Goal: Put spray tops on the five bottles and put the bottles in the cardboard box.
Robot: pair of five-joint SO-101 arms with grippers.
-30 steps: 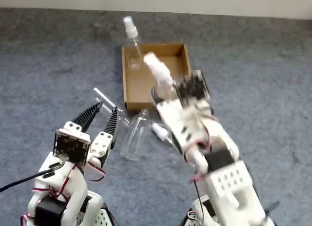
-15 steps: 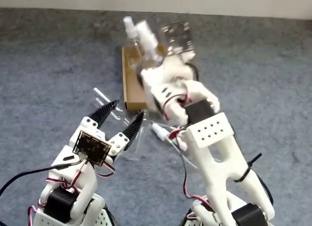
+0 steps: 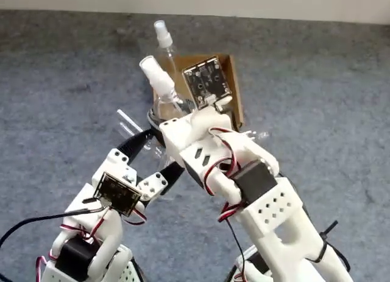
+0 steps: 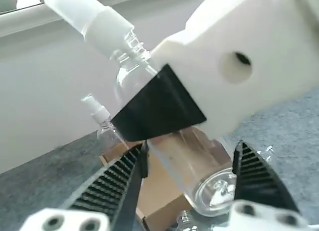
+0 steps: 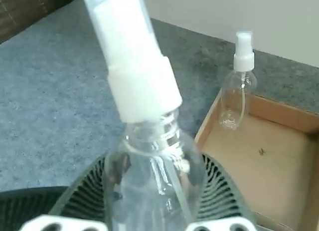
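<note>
My right gripper (image 3: 159,114) is shut on a clear bottle (image 3: 166,99) whose white spray top (image 3: 152,72) points up and away. In the right wrist view the bottle (image 5: 152,161) stands between the ribbed fingers (image 5: 79,201) of the gripper (image 5: 154,203), spray top (image 5: 134,61) tilted. My left gripper (image 3: 159,151) is open, and its black fingers (image 4: 124,186) stand on either side of the bottle's base (image 4: 212,191). The cardboard box (image 3: 234,81) lies behind, with another capped bottle (image 3: 164,41) upright at its far corner.
Grey carpet covers the table. A clear dip tube (image 3: 128,120) lies left of the box, and a small clear part (image 3: 259,134) lies right of the arms. The box floor (image 5: 269,156) is mostly bare beside the standing bottle (image 5: 239,86).
The right arm swung the held bottle left from over the box toward the left arm. The left gripper moved right, so its open fingers now flank the bottle's base.
</note>
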